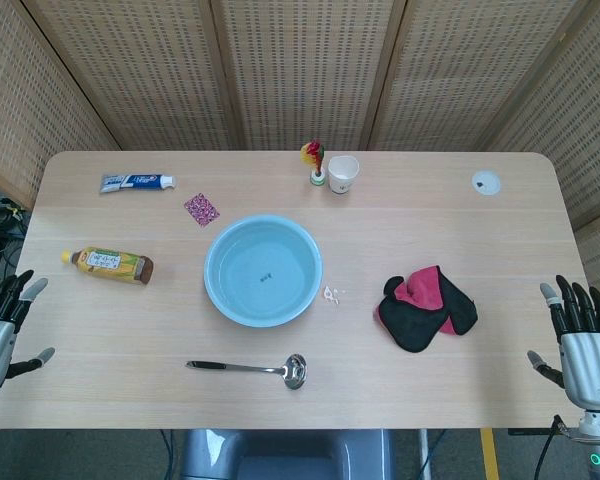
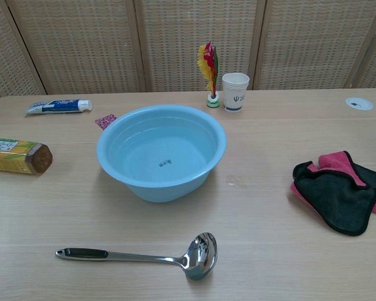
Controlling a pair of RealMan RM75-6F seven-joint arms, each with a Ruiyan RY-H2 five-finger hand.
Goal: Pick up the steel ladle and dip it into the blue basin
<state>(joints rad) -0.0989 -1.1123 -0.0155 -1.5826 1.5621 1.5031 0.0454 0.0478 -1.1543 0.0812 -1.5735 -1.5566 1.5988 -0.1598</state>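
Observation:
The steel ladle [image 1: 248, 369] [image 2: 144, 255] lies flat near the table's front edge, handle to the left, bowl to the right. Just behind it stands the blue basin [image 1: 264, 270] [image 2: 161, 151], with water in it. My left hand [image 1: 2, 322] hovers at the table's left edge, fingers spread and holding nothing. At the right edge my right hand [image 1: 578, 338] is likewise spread and holding nothing. Both hands are far from the ladle. The chest view shows neither hand.
A drink bottle [image 1: 108, 265] lies left of the basin, a toothpaste tube [image 1: 137, 182] and a small pink packet [image 1: 202, 209] behind it. A paper cup [image 1: 343, 174] and feathered shuttlecock [image 1: 315, 161] stand at the back. A black-and-pink cloth [image 1: 426, 306] lies to the right.

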